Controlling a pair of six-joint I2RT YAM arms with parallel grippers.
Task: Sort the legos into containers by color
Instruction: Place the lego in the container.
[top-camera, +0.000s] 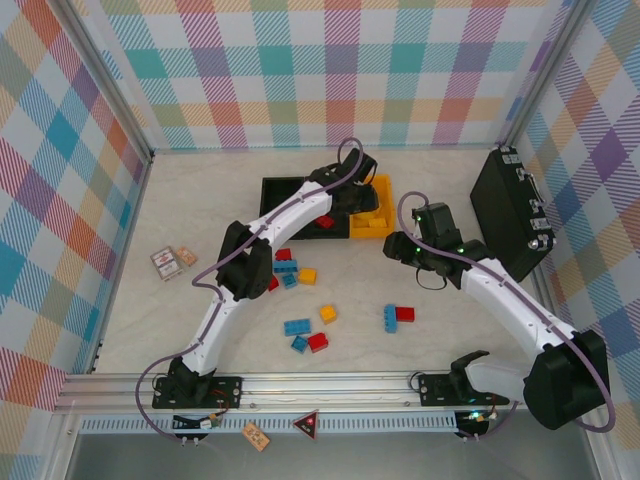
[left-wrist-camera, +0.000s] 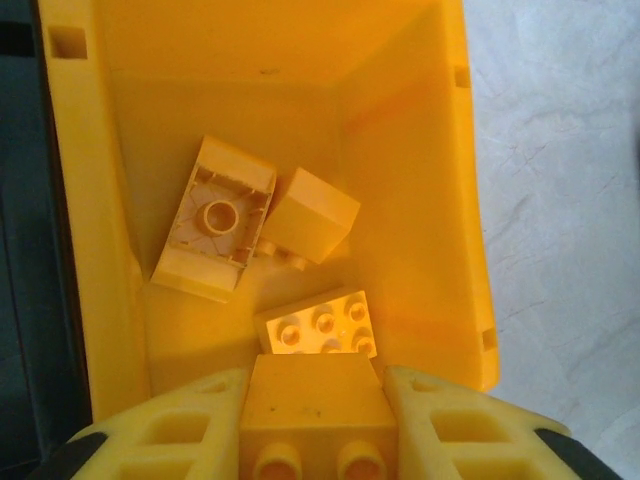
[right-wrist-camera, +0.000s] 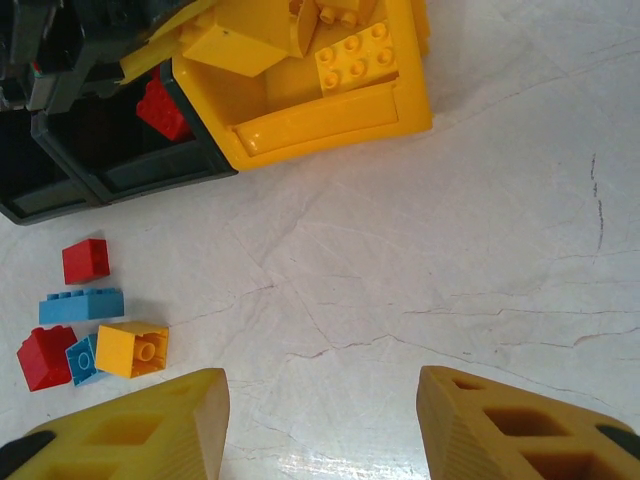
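**Jaws of your left gripper (left-wrist-camera: 315, 385) clasp a yellow brick (left-wrist-camera: 315, 425); right gripper (right-wrist-camera: 320, 405) gapes empty**

Top view: your left wrist hangs over the yellow bin (top-camera: 380, 188), its fingers hard to make out, and loose legos (top-camera: 300, 328) lie nearby.
Left wrist: the held brick's studs face the camera, with three yellow bricks (left-wrist-camera: 320, 325) in the bin below.
Right wrist: the black bin (right-wrist-camera: 130, 172) holds one red brick (right-wrist-camera: 160, 105).

Open tabletop (right-wrist-camera: 450, 250) beside yellow bin (right-wrist-camera: 320, 125), left arm (top-camera: 290, 210) above it.

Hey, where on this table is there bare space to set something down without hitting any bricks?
Bare marble: the far left, between the cards and the black bins; the near left by the rail; and the stretch between the yellow bin and the open right gripper. Crowded: the middle, where loose legos cluster.
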